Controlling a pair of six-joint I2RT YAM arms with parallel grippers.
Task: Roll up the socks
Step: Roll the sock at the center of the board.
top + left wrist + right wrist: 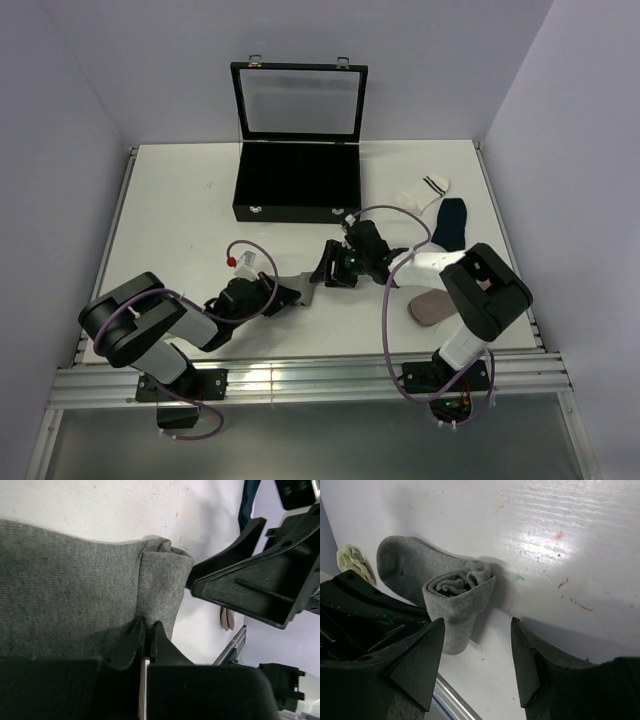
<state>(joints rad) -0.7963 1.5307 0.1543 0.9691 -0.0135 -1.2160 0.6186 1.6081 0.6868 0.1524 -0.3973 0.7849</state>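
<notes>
Grey sock (455,600), part-rolled, mid counter (570,555) toward near edge.
Left tool (147,627) pinches its fabric; right tool (476,630) spread just beside the roll. Risk: unheld, the roll may spring loose.

The right end effector (477,625) stands open — a half-rolled grey sock (455,600) lies just beyond it; white table (570,555) beneath.

Grey sock (445,600) on the bench (180,200), one end rolled up, white striped sock (425,192) and navy sock (451,222) far right, possibly touching.
</notes>
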